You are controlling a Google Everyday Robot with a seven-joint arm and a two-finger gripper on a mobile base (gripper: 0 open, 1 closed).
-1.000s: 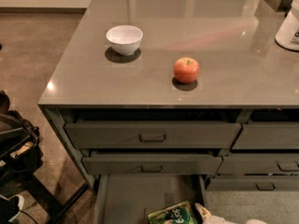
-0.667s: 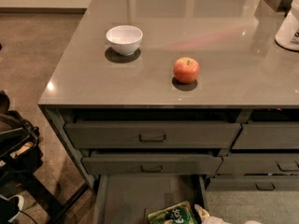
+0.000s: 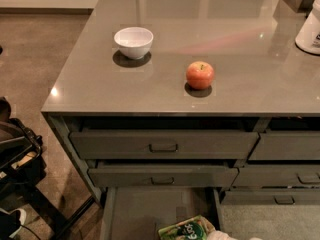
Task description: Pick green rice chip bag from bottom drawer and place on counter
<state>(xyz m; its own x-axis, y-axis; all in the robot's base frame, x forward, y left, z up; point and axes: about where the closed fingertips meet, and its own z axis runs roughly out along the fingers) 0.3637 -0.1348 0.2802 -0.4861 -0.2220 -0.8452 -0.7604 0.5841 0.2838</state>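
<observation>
One green rice chip bag [image 3: 187, 229] lies in the open bottom drawer [image 3: 145, 209], the pale gripper [image 3: 227, 235] just beside its right edge; whether it grips cannot be told. Beyond, the counter [image 3: 240, 39] carries an apple [image 3: 200, 74] and a white bowl [image 3: 133, 41].

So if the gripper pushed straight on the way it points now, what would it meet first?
Probably the green rice chip bag: the gripper shows only as a pale sliver at the bottom edge, right beside the bag in the open bottom drawer. Its exact heading is hard to judge.
</observation>
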